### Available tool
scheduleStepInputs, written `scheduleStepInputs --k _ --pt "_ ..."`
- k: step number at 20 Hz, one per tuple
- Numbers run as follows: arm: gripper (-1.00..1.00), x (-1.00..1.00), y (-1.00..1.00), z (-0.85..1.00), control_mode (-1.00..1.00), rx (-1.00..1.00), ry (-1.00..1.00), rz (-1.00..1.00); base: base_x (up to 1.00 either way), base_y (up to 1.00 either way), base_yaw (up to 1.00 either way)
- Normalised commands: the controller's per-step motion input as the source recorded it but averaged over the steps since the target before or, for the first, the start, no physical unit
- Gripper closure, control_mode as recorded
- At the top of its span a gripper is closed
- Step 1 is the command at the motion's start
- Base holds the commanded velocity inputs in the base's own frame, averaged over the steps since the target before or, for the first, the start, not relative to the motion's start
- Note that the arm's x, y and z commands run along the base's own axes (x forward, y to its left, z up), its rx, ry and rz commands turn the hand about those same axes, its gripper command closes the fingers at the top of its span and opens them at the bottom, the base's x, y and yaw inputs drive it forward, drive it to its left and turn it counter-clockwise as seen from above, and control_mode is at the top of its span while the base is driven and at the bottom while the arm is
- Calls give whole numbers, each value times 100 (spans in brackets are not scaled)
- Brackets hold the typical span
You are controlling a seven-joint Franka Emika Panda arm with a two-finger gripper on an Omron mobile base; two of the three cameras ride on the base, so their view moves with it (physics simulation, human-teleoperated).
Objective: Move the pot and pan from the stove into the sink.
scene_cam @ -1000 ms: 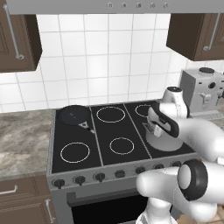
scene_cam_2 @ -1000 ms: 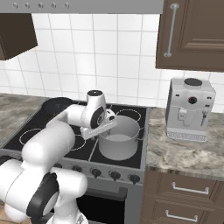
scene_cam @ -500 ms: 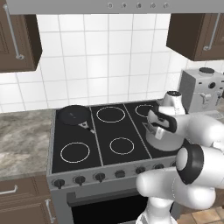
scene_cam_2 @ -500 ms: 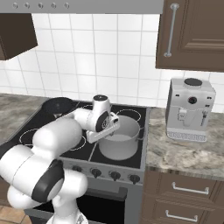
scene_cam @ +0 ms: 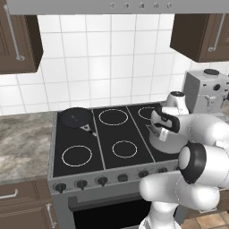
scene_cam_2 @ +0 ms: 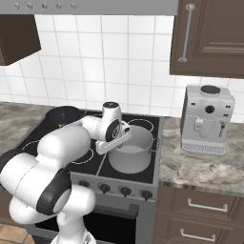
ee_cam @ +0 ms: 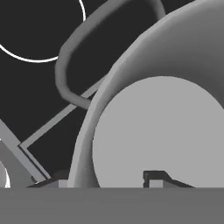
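Two things must go to the sink, and both are on the stove now: one pot and one pan. The pot stands on the front right burner, near the knobs. The pan lies on the back left burner, with its handle toward the front. They are well apart.

The step in hand, as I judge it, is the grasp of the pot. The gripper is low at the left side of the pot's rim, as the right base view shows it. In the hand view the pot's wall, its floor and one loop handle are very near the camera. One finger tip seems to be inside the pot and the other outside, so the jaws stand across the wall, but I cannot tell if they press it already. The pot is not lifted; its bottom rests on the glass.

The next move calls for a firm close on the rim and then a straight lift, because a pot held at one side can tilt. After that the base probably must drive.

The count: one pot, one pan, one stove, one arm. The ring marks I can count are four in the left base view, and more are hidden under the pot and pan. One grey coffee machine stands on the counter at the right of the stove.
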Motion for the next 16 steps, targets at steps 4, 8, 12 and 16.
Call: scheduleStepInputs --k 4,8,12,16 --pt "100 0 0 12 -100 0 -1 0 0 0 0" --pt "100 -4 1 54 -100 2 -3 0 0 0 0" --pt "100 -7 10 77 -100 1 -4 1 0 0 0" --pt "100 -17 23 84 -100 1 -3 7 0 0 0"
